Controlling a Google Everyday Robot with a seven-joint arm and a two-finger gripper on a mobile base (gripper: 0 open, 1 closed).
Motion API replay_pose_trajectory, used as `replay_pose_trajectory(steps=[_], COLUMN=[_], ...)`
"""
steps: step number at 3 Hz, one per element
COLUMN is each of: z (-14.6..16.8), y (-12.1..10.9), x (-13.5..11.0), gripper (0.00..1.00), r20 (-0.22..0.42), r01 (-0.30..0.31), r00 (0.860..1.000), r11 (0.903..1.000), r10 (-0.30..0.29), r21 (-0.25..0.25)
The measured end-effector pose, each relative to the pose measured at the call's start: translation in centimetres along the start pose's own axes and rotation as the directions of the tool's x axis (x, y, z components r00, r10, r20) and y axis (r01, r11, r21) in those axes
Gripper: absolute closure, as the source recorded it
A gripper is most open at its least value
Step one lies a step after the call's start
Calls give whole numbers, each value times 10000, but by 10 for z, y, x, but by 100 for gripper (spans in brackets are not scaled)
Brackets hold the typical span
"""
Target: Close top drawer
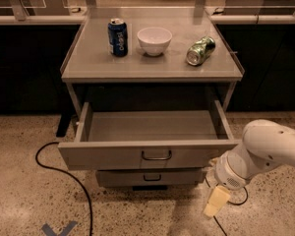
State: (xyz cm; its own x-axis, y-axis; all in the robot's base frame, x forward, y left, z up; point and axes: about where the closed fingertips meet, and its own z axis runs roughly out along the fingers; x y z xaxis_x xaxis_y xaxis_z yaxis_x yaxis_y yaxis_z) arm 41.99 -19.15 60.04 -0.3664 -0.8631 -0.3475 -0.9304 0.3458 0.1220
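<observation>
The top drawer (108, 156) is a wide grey metal drawer with a small dark bar handle (156, 156) at its centre. It stands pulled far out of the cabinet and its inside looks empty. My gripper (215, 202) hangs low at the lower right, below and just right of the drawer's right front corner, pointing down at the floor. It is against the drawer front, pushing it. My white arm (265, 149) reaches in from the right edge.
A shorter grey drawer (150, 177) sits shut below. On the cabinet top (152, 68) stand a blue can (118, 37) and a white bowl (154, 40), with a green can (200, 50) lying on its side. A black cable (64, 173) and a blue tape mark (59, 228) lie on the floor at left.
</observation>
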Motion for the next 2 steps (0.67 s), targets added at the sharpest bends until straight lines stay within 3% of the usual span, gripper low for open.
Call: replay_pose_trajectory(steps=[1, 2], z=[-1, -1], y=[-28, -28], x=[-35, -35], gripper=[0, 0], r20=[190, 189], r01=[50, 50], r00=[9998, 9998], r11=[9971, 9971], r10=[-64, -65], r21=[755, 756])
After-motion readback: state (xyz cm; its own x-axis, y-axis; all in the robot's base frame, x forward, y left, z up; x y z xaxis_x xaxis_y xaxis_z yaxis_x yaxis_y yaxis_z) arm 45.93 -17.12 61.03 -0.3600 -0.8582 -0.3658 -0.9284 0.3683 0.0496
